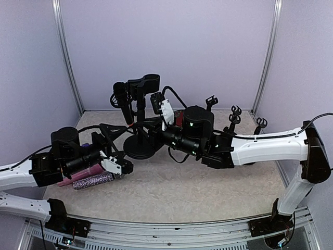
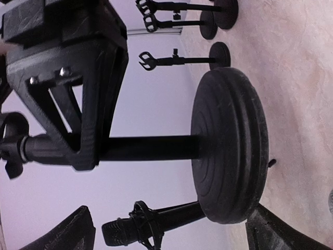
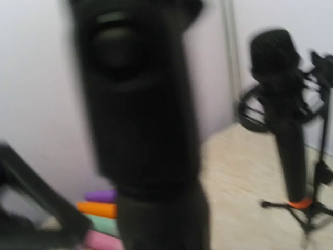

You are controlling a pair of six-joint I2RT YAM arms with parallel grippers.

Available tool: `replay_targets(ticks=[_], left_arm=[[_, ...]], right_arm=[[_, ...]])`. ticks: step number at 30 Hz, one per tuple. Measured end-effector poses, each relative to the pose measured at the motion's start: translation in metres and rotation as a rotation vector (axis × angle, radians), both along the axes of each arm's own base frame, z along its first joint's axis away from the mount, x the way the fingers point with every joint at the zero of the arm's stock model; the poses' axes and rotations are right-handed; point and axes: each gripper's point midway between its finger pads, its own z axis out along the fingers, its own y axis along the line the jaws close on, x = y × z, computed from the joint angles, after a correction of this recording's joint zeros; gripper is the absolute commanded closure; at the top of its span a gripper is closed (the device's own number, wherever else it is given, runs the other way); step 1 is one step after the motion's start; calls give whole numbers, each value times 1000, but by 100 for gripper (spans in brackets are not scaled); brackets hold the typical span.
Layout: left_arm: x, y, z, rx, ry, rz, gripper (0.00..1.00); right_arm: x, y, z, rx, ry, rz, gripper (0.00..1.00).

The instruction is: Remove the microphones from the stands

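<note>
A black stand with a round base [image 1: 139, 148] carries a clip [image 1: 143, 82] with a black microphone in it at the top of its pole. My right gripper [image 1: 158, 107] is at the upper pole, closed around it and under the clip. In the right wrist view a blurred black cylinder [image 3: 140, 104] fills the middle and hides my fingers. My left gripper [image 1: 121, 167] is open and empty, beside the stand [image 2: 229, 146]. The pole [image 2: 151, 148] runs up from the base.
A second black microphone in a shock mount stands on a tripod behind the stand [image 1: 122, 99] [image 3: 281, 104] [image 2: 130, 229]. Coloured foam rollers [image 1: 88, 178] [image 3: 99, 208] lie at the left. Three small empty clip stands [image 1: 234, 117] stand at the back right.
</note>
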Motion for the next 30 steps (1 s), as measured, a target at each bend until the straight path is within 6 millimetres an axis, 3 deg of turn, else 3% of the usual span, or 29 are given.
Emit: replay_targets(ticks=[3,6,11,14,17,20,26,30], left_arm=[[13,16,-6,41,122,72,1],[31,38,-6,42,236,172,1],[60,73,15,-67,389,336,1],[69,93,20,-150,476,412,1],[70,108,12,-204,569,470,1],[65,116,4,-245,654,497,1],[53,119,4,-323,741,498,1],[49,117,10,-362,751,484,1]], right_arm=[[23,-16,-23,-63,-13,-88,100],[65,-44,-49,-129,-12,-210,100],[133,-87,-99,-217,6,-406,100],[159,-101,-141,-283,39,-472,100],[173,-109,-179,-341,82,-501,100],[181,-119,-202,-372,112,-542,100],[190,-135,-201,-334,98,-633,100],[182,-154,-215,-339,93,-677,100]])
